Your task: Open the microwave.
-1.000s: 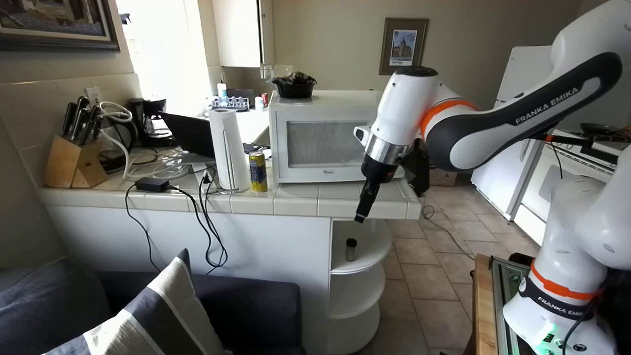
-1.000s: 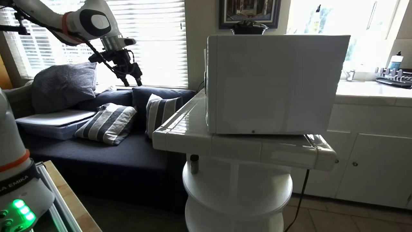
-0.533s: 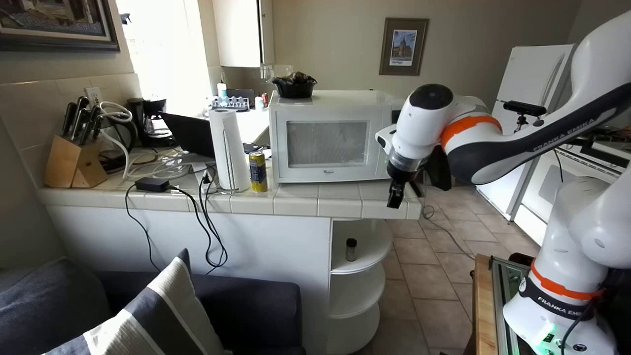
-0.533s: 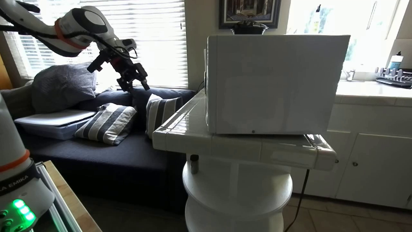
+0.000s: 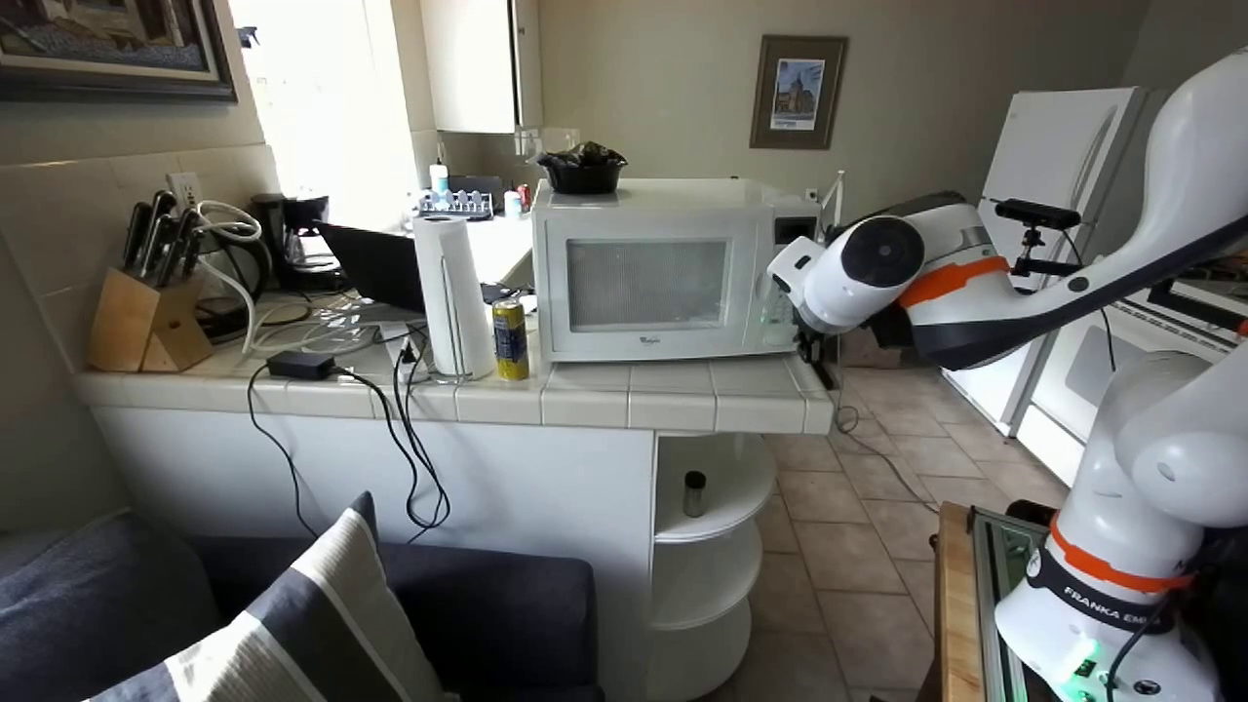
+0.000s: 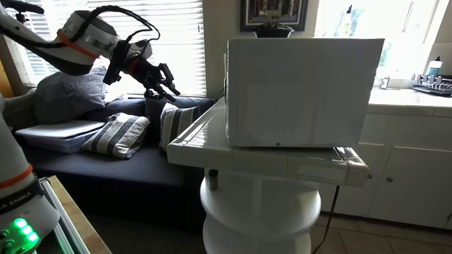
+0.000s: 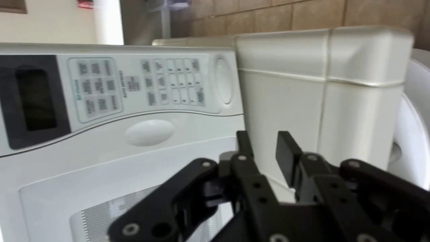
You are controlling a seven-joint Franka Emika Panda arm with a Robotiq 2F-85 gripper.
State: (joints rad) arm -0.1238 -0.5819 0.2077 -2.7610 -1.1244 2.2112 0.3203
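Note:
The white microwave (image 5: 648, 343) stands on the tiled counter, its door flush with the front. Only its plain side panel (image 6: 300, 91) shows in an exterior view. Turned sideways in the wrist view are its keypad (image 7: 183, 80), a long oval button (image 7: 224, 80) at the strip's end, and the door (image 7: 201, 127). My gripper (image 7: 264, 137) is partly open, a narrow gap between its fingers and nothing in it. In an exterior view the gripper (image 6: 175, 96) hangs in front of the microwave, apart from it and tilted toward it. The arm's wrist mostly hides it in the remaining view.
A paper-towel roll (image 5: 453, 302) and a yellow can (image 5: 510, 339) stand beside the microwave. On top of it sits a black bowl (image 5: 583, 175). The counter edge (image 5: 673, 411) overhangs rounded shelves holding a small jar (image 5: 693, 495). A dark couch (image 6: 141, 176) is nearby.
My arm has swung toward the control-strip side of the microwave. The hand has tilted up from pointing down to pointing at the microwave's front, and its fingers have drawn closer together.

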